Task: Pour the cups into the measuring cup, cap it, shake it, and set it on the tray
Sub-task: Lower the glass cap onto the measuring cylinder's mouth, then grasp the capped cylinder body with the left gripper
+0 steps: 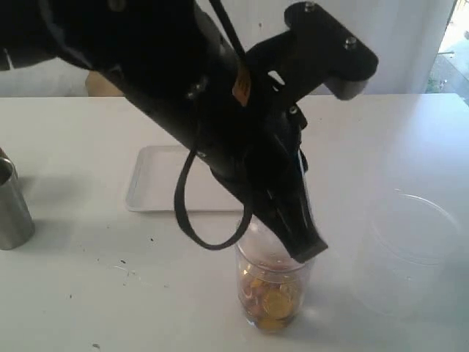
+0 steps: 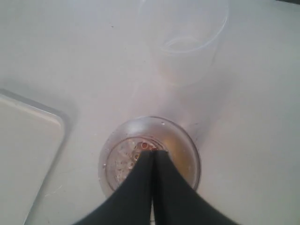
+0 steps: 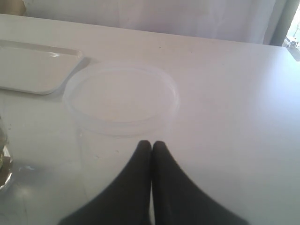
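Observation:
The clear measuring cup (image 1: 272,293) stands near the table's front with golden pieces in its bottom. In the left wrist view I look down on its top (image 2: 183,154), where the cap's perforated strainer (image 2: 124,159) sits. My left gripper (image 1: 311,250) is shut, its tips (image 2: 153,151) right over the cap; I cannot tell if they touch it. The steel tumbler (image 1: 13,209) stands at the far left. The white tray (image 1: 157,183) lies behind the measuring cup. My right gripper (image 3: 151,143) is shut and empty, close to a wide clear container. A tan shape (image 1: 102,85) behind the arm may be the wooden cup.
A wide unmarked clear container (image 1: 410,249) stands right of the measuring cup, and also shows in the right wrist view (image 3: 122,101). The left arm (image 1: 183,95) crosses over the tray. The tray's corner (image 3: 42,75) lies beyond the container.

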Robot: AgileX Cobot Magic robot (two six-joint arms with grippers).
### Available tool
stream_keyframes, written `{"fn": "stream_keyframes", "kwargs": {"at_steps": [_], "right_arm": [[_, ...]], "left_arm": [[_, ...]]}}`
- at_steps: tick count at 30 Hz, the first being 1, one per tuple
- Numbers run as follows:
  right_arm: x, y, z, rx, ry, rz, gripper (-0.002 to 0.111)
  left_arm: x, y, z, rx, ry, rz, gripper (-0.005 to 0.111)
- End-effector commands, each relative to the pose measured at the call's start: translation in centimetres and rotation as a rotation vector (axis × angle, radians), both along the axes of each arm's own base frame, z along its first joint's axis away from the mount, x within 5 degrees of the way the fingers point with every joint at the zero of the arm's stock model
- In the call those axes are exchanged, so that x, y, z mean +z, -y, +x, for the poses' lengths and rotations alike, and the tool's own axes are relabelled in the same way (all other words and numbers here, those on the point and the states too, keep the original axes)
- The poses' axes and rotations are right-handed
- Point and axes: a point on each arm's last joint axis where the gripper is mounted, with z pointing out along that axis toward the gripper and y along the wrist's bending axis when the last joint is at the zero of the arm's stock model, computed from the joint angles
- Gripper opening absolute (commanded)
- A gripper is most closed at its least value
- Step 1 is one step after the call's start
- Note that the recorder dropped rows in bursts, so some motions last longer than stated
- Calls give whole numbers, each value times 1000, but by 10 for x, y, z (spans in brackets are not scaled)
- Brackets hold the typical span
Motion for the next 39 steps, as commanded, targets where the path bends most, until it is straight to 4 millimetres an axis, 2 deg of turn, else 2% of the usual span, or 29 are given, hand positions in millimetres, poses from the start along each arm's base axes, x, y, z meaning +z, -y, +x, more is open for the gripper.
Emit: {"fn": "stream_keyframes", "kwargs": {"at_steps": [1,4,9,13,17,21,25,33,37,39], "right_arm": [[0,0,0,3,6,-4,0],[0,0,0,3,6,-4,0],[0,0,0,3,6,-4,0],[0,0,0,3,6,-4,0],[0,0,0,3,6,-4,0],[0,0,0,3,6,-4,0],[0,0,0,3,6,-4,0],[0,0,0,3,6,-4,0],[0,0,0,3,6,-4,0],[0,0,0,3,6,-4,0]], "left_arm": [[-16,-3,-1,-22,22,30,0],[-24,-3,-1,-25,30,25,0],[-21,-2,1,-28,56,24,0],[-11,-2,4,-12,90,13,0],[10,-6,7,18,166,-52,0],[35,-23,3,92,253,-196,0],[46,-49,-7,148,336,-346,0],[35,-102,-43,123,377,-595,0],[4,-110,-46,186,269,-547,2],[-12,-112,-47,186,256,-496,14]]}}
